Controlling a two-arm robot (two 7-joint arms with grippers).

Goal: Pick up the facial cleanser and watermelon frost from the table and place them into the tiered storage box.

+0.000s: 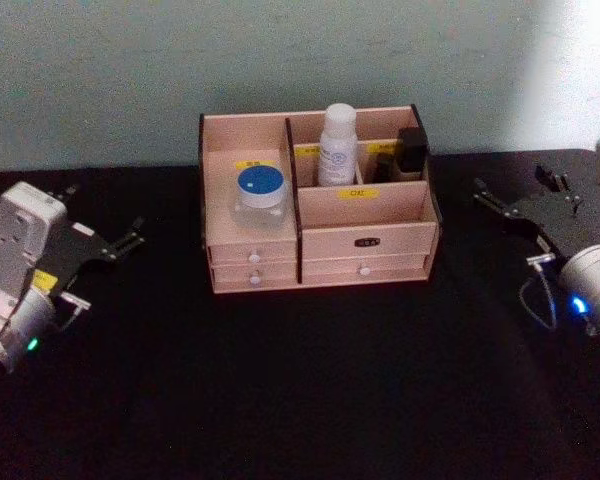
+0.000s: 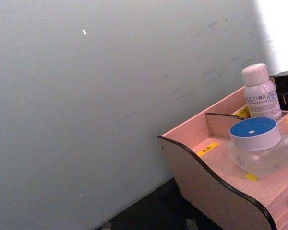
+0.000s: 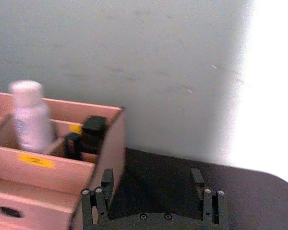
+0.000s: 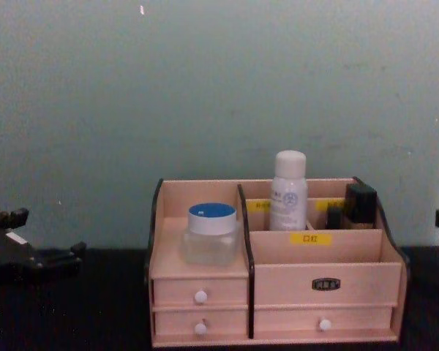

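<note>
The tiered storage box (image 1: 365,240) stands at the back middle of the black table, drawers facing me. The facial cleanser, a clear jar with a blue lid (image 1: 260,195) (image 4: 211,232) (image 2: 257,143), sits in the box's left compartment. The watermelon frost, a white bottle (image 1: 337,147) (image 4: 288,191) (image 3: 31,117) (image 2: 260,93), stands upright in a rear compartment. My left gripper (image 1: 105,212) (image 4: 33,235) rests open at the table's left, empty and well clear of the box. Off to the box's right, my right gripper (image 1: 522,190) (image 3: 153,179) is open and empty.
Small dark bottles (image 1: 408,152) (image 3: 89,136) stand in the box's rear right compartment. A pale wall (image 4: 219,88) rises close behind the box. Bare black tabletop (image 1: 310,380) stretches in front of the box and between both arms.
</note>
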